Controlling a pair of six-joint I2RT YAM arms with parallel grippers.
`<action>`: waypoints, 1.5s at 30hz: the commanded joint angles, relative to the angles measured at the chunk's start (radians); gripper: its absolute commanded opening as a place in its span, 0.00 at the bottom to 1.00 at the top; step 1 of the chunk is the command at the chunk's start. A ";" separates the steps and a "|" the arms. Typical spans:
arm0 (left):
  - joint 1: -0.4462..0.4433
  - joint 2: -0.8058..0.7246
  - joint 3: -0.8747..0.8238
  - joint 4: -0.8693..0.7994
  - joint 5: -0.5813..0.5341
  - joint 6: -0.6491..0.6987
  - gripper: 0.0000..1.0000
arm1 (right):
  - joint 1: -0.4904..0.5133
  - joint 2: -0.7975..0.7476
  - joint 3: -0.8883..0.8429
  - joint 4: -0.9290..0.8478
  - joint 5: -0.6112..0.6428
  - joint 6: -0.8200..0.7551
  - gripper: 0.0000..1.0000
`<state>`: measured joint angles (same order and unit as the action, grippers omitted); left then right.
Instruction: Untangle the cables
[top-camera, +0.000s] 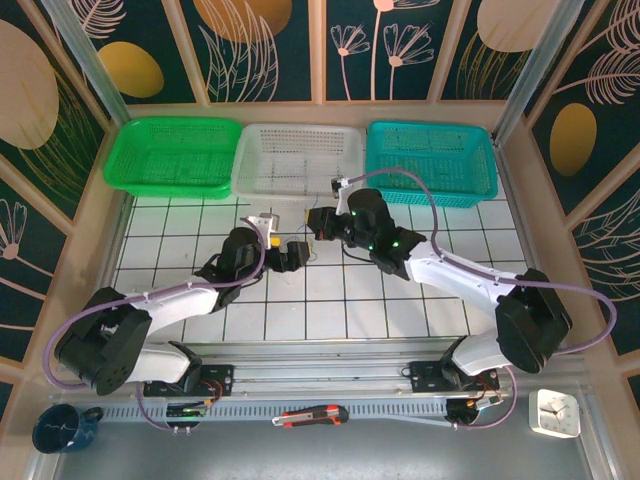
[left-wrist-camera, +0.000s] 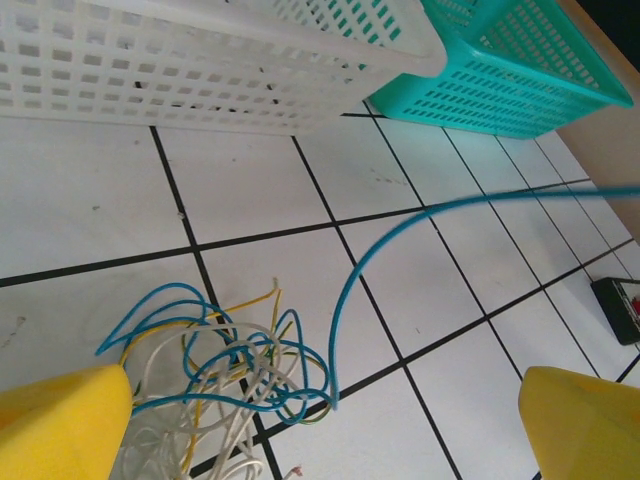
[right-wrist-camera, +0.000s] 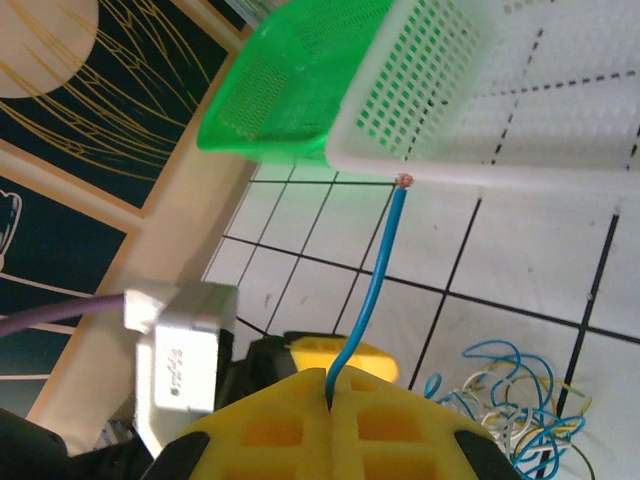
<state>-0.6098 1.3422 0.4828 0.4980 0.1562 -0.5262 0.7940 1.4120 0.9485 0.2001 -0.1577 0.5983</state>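
Note:
The cables (left-wrist-camera: 220, 370) lie as a small tangle of blue, yellow and white cords on the white tiles, close to the left finger (left-wrist-camera: 60, 425) of my left gripper (left-wrist-camera: 325, 430). That gripper is open, with its yellow fingers wide apart and nothing between them. One blue cable (left-wrist-camera: 420, 215) rises out of the tangle and runs off to the right. My right gripper (right-wrist-camera: 330, 385) is shut on this blue cable (right-wrist-camera: 370, 290), whose bare tip points at the white basket. The tangle (right-wrist-camera: 510, 400) lies below and right of it. Seen from above, both grippers (top-camera: 290, 250) (top-camera: 318, 228) meet mid-table.
A green basket (top-camera: 175, 155), a white basket (top-camera: 295, 160) and a teal basket (top-camera: 430, 160) line the far edge. A box cutter (top-camera: 310, 415), a dark mug (top-camera: 62, 428) and a small clock (top-camera: 553, 412) sit by the arm bases. Bare tiles lie to both sides.

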 joint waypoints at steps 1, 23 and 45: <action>-0.017 0.020 0.027 0.041 -0.007 0.033 0.99 | 0.008 -0.023 0.037 -0.050 0.006 -0.044 0.00; -0.032 0.201 0.010 0.117 -0.064 0.002 0.64 | -0.004 -0.129 0.239 -0.080 -0.108 -0.023 0.00; -0.032 0.156 -0.043 0.111 -0.055 -0.026 0.69 | -0.125 -0.175 0.400 0.004 -0.234 0.062 0.00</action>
<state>-0.6361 1.5436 0.4557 0.5930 0.0959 -0.5423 0.6727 1.2606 1.3399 0.1833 -0.3763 0.6643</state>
